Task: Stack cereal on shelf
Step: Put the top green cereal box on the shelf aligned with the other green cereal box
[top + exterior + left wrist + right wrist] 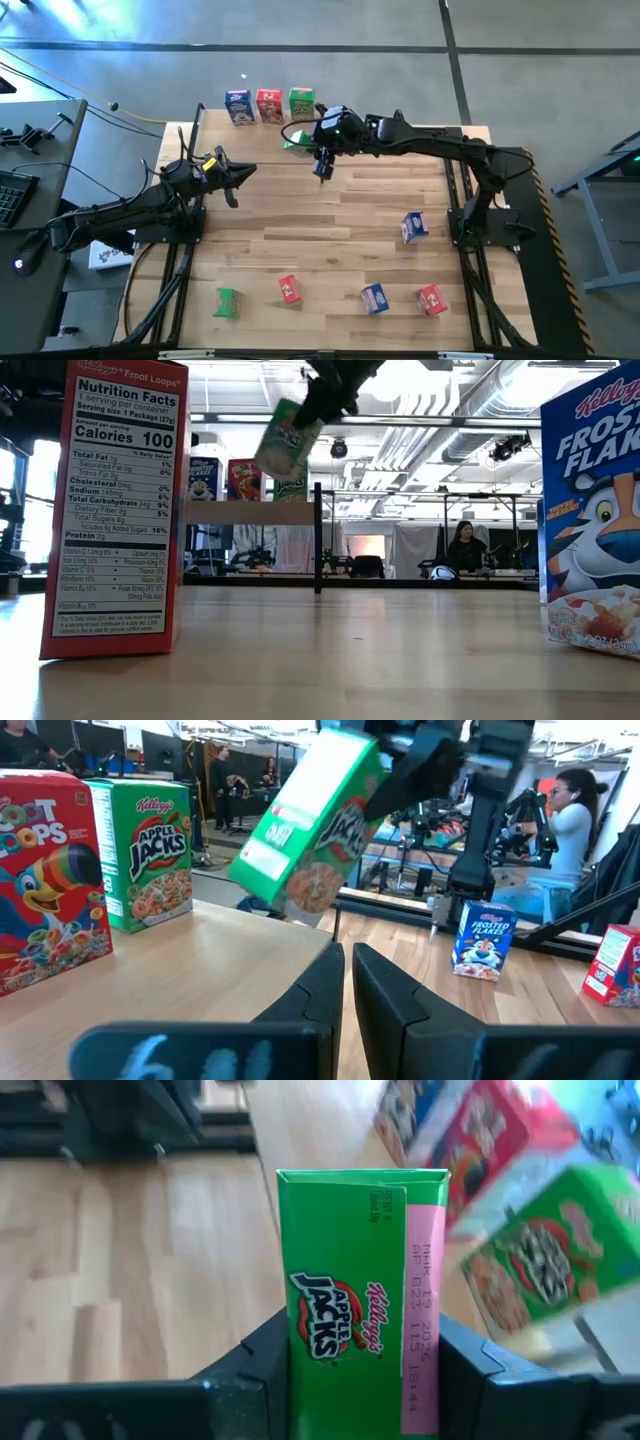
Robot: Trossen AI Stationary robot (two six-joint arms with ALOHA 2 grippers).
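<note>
My right gripper (322, 150) is shut on a green Apple Jacks cereal box (360, 1310), held in the air just in front of the shelf (250, 511). The box also shows in the low view (288, 438) and the left wrist view (315, 820). A blue (238, 105), a red (269, 104) and a green box (301, 103) stand upright on the shelf plank at the table's far edge. My left gripper (236, 180) hovers left of centre, shut and empty, as its wrist view (346, 985) shows. My right gripper pinches the green box between its two fingers (262, 1365), which sit on the two opposite faces beside the narrow printed side panel (330, 1380). The fingers slant down from above. The box is lifted clear, tilted, and hangs below the fingers (300, 420).
Several more boxes lie on the table: blue (413, 227) at the right, green (227, 302), red (290, 289), blue (374, 298) and red (431, 299) along the near edge. A black shelf post (317, 538) stands beside the held box. A person (465, 547) sits in the room behind.
</note>
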